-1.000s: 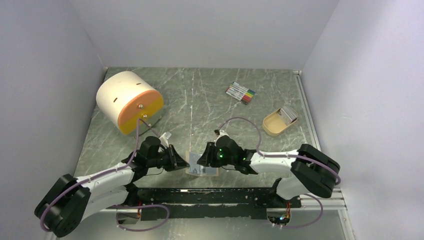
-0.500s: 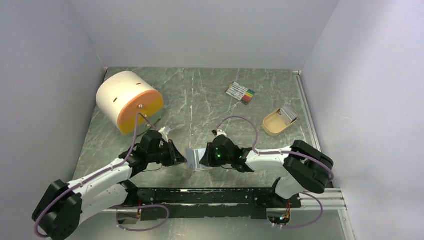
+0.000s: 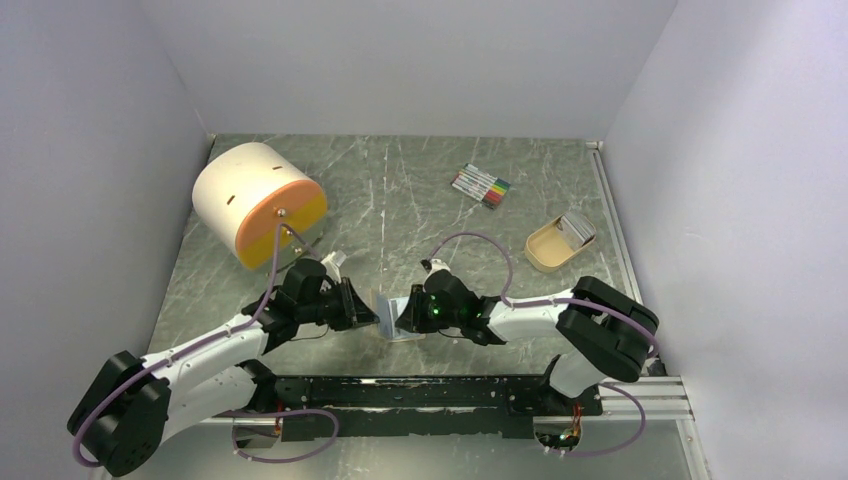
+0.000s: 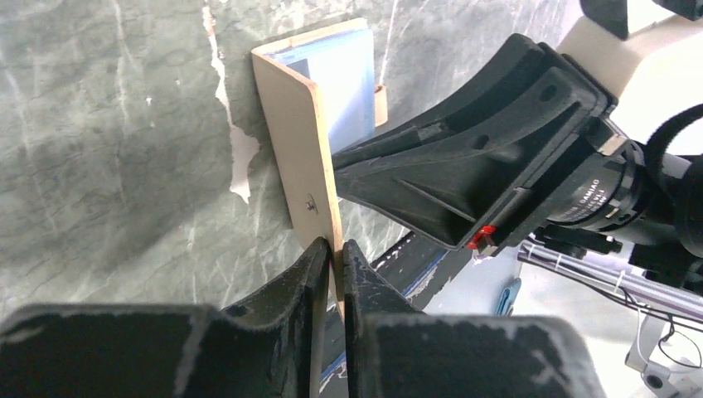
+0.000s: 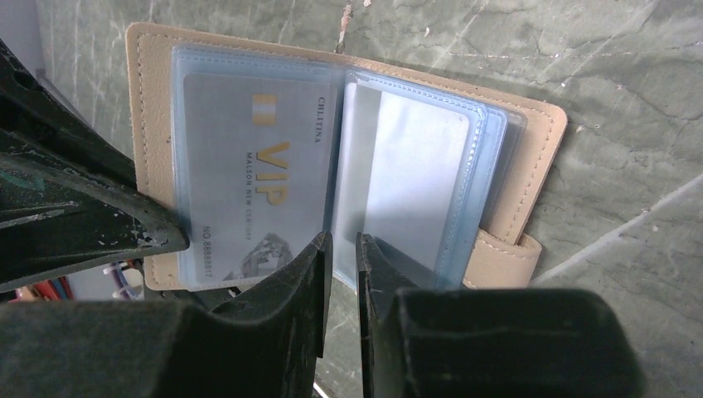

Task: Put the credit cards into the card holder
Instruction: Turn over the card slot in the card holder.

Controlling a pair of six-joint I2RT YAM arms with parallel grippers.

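With the open card holder (image 3: 392,318) clamped by its cover in the left gripper (image 4: 334,247) at 6 o'clock, and the right gripper (image 5: 341,240) nearly closed at its sleeves (grip indiscernible), the credit cards (image 3: 577,227) are located at 12 o'clock, nearer that gripper.

Both arms stretch low and inward from their bases, wrists level, tips almost meeting. The left gripper (image 4: 332,249) has its fingers pinched on the cover edge of the card holder (image 4: 294,141). The right gripper (image 5: 341,242) faces it, fingers a narrow slit apart at its lower edge, grip unclear.
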